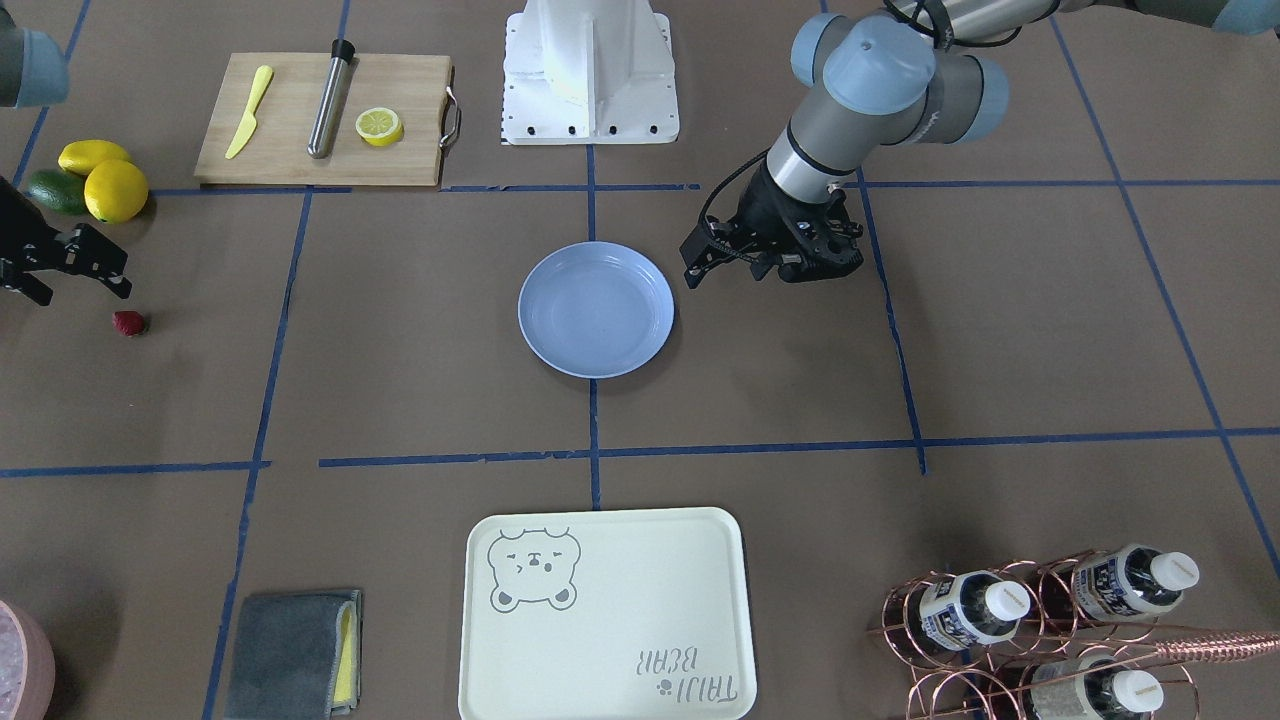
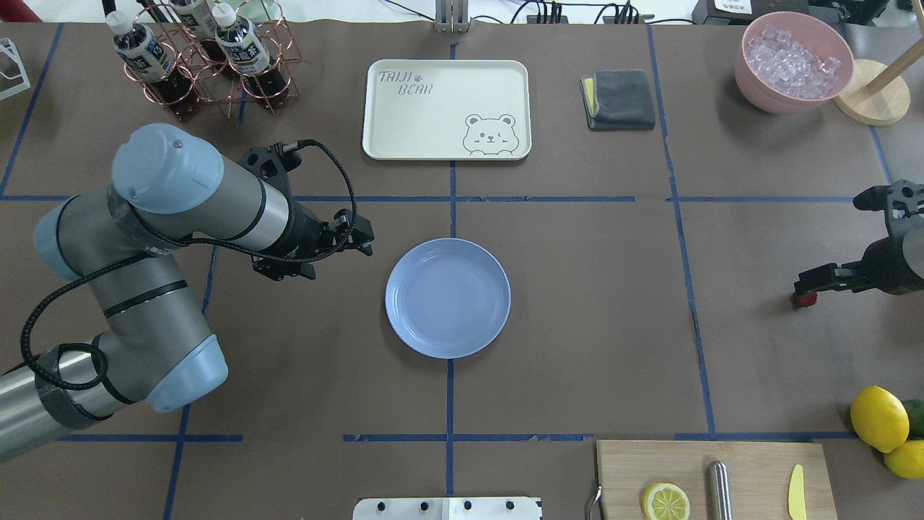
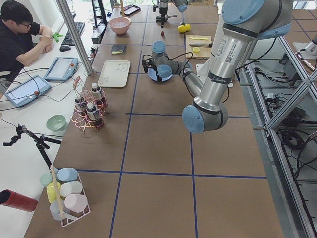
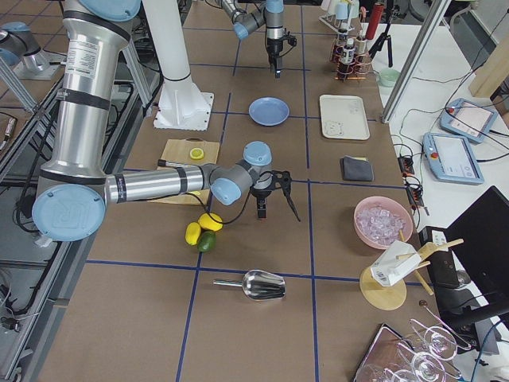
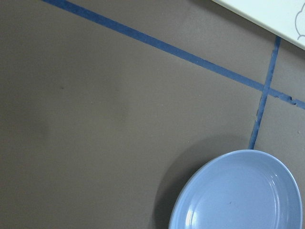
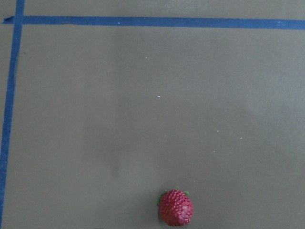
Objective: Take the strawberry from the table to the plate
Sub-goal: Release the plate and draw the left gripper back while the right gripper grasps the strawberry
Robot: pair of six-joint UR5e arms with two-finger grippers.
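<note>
The strawberry (image 1: 129, 323) lies on the brown table (image 1: 420, 400) far out on my right side. In the right wrist view the strawberry (image 6: 176, 207) sits at the bottom middle. My right gripper (image 1: 85, 293) hangs open well above the table, higher than the berry, nothing held. From overhead the strawberry (image 2: 803, 299) peeks out under the right gripper (image 2: 830, 282). The pale blue plate (image 1: 596, 309) rests empty at the table's centre. My left gripper (image 1: 740, 270) hovers open beside the plate (image 2: 447, 297), holding nothing.
A cutting board (image 1: 320, 120) with a half lemon, yellow knife and metal rod lies near my base. Lemons and a lime (image 1: 95, 180) sit behind the right gripper. The bear tray (image 1: 605, 615), grey cloth (image 1: 290, 655), bottle rack (image 1: 1040, 630) and ice bowl (image 2: 794, 61) line the far edge.
</note>
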